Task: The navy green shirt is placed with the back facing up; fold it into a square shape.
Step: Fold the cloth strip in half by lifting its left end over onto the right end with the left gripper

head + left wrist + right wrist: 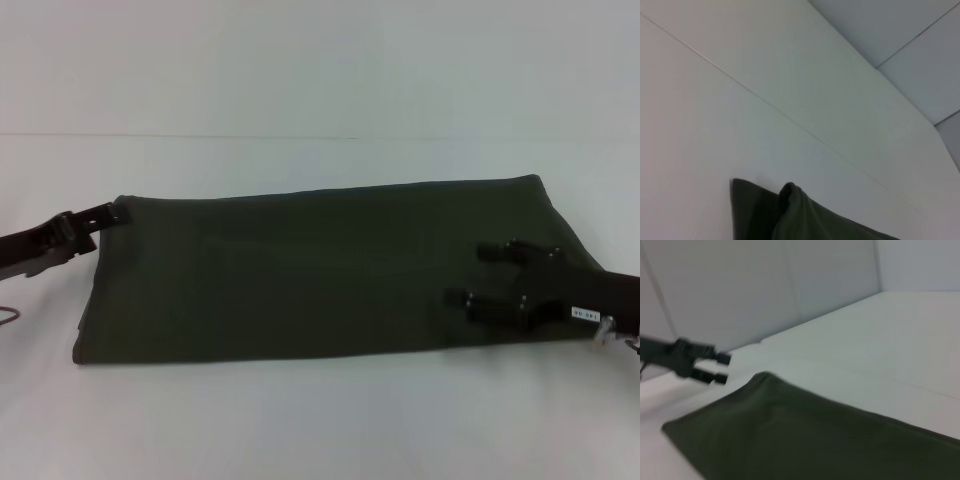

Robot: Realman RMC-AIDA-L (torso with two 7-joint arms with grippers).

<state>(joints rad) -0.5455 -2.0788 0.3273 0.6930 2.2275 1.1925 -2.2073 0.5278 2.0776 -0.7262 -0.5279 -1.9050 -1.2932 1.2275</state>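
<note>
Shirt: I see the dark olive-green cotton shirt (pixel 310 270) lying flat on the plain white desk (pixel 320 420), folded into a long band running left to right, plain side up.
Left tool: my left tool (pixel 112 212) sits at the band's far left corner, tips just above the cloth edge. Seen from the right wrist, its fingers (pixel 720 375) stand wide apart; they pinch no fabric.
Right tool: my right tool (pixel 472 275) rests over the band's right end, fingers spread wide, nothing between them.
</note>
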